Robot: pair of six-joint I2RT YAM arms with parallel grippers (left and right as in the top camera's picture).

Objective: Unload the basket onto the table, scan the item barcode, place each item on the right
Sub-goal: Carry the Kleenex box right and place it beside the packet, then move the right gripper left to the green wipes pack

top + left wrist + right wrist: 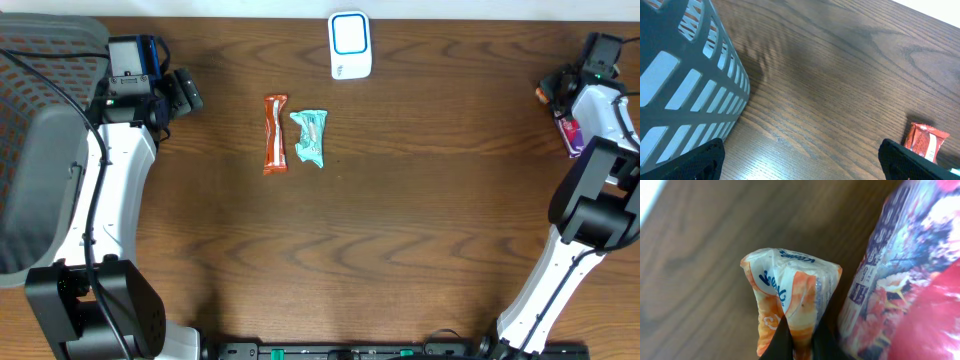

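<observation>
Near table (420, 250) edge, right gripper (796, 342) pinches packet (790, 290).

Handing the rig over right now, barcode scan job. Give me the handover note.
Left hand: open, empty, beside the grey basket.
Right hand: shut on an orange-and-white packet at the far right of the table, next to a purple packet.
The scanner sits top centre; orange bar and teal packet lie side by side mid-table.
Done: packet gripped. To do: carry it to the scanner, barcode facing it. Whether anything was scanned already can't be told.
</observation>
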